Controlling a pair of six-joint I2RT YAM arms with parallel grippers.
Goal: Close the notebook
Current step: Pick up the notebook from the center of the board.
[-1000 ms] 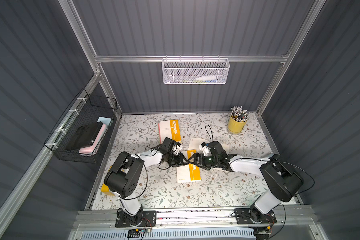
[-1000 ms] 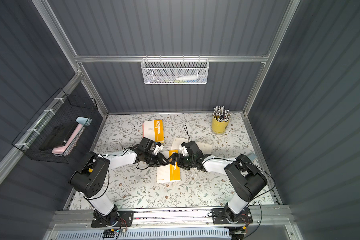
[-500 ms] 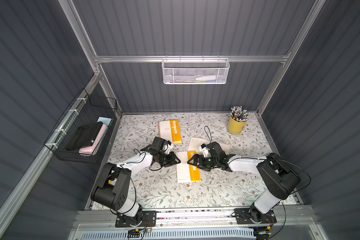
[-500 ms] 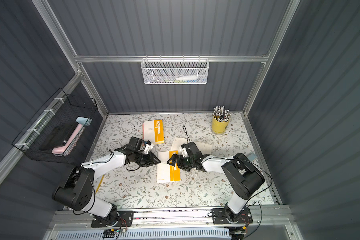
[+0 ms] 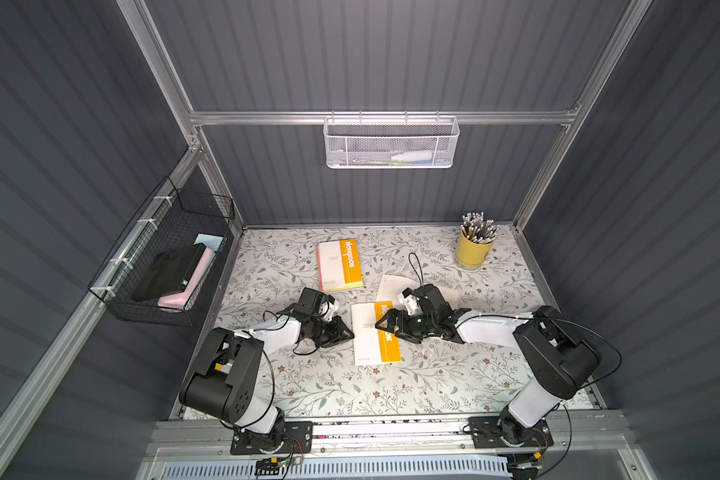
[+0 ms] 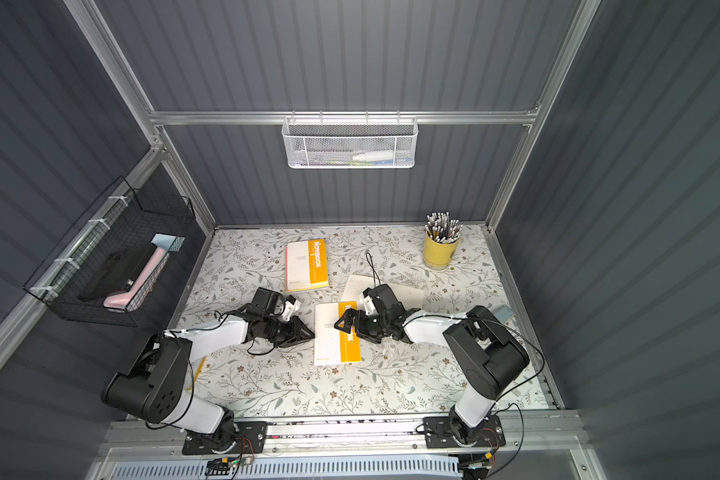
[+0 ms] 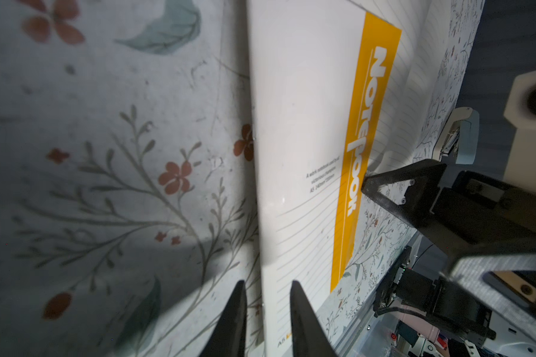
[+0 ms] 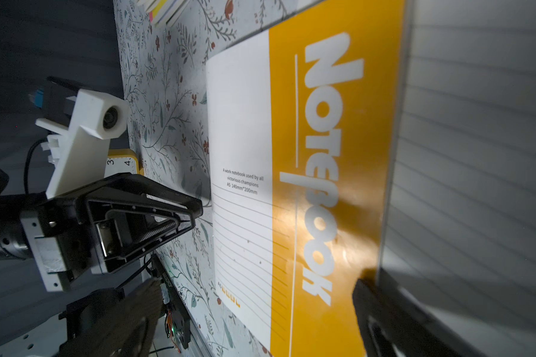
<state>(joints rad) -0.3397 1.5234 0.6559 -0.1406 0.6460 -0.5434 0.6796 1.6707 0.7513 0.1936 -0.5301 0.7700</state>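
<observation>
The notebook [image 5: 373, 334] lies mid-table with its white and orange cover up, and a lined page [image 5: 445, 291] is spread to its right under my right arm. In the right wrist view that lined page [image 8: 477, 154] rises beside the orange band. My right gripper [image 5: 381, 325] is open over the band, rolled on its side, one finger [image 8: 381, 312] against the page's edge. My left gripper [image 5: 347, 332] sits at the notebook's left edge. In the left wrist view the left gripper [image 7: 268, 306] is narrowly open, with only the notebook edge [image 7: 257, 185] showing beyond the gap.
A second, closed notebook [image 5: 339, 266] lies further back. A yellow cup of pencils [image 5: 474, 249] stands at the back right. A black wire basket [image 5: 163, 266] hangs on the left wall, a white mesh basket [image 5: 391, 141] on the back wall. A yellow timer [image 8: 123, 163] sits near the left arm.
My left gripper has drawn back from over the notebook to its left edge, and the left arm's elbow has dropped lower. The right gripper has barely moved.
</observation>
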